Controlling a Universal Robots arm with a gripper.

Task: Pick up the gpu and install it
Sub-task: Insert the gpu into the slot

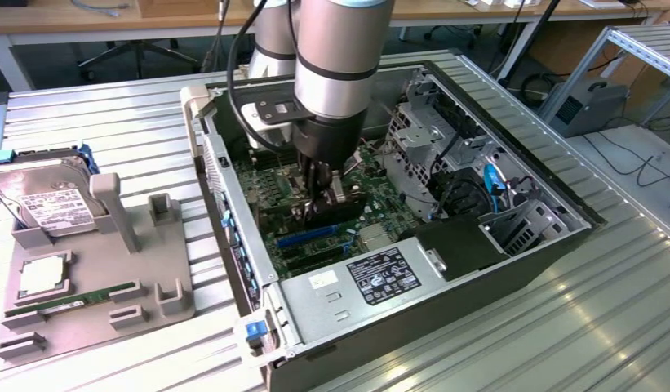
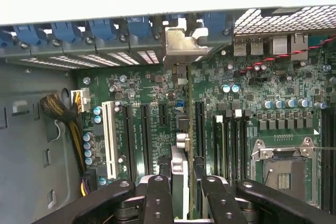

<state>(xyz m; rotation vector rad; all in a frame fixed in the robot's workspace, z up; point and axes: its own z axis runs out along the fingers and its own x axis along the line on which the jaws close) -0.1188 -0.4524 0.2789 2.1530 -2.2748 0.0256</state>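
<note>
Ribbed bare-metal worktop (image 1: 596,327), dull silver sheen. Computer case (image 1: 552,245): matt dark painted sheet metal, plain steel inner panels. Motherboard (image 2: 247,87): green, semi-gloss, black plastic slots. Gpu (image 2: 180,182): thin dark card seen edge-on, bright smooth metal end bracket. Tool (image 2: 181,203): matt black fingers (image 2: 157,198). Grey matt plastic holder (image 1: 95,286); hard drive (image 1: 46,200) of shiny metal, white paper label.

Gpu (image 2: 181,145) stands edge-on inside the computer case (image 1: 552,245), over the motherboard (image 2: 247,103)

Case's rear wall near gripper (image 1: 318,214); slots (image 2: 144,129) beside open.
</note>
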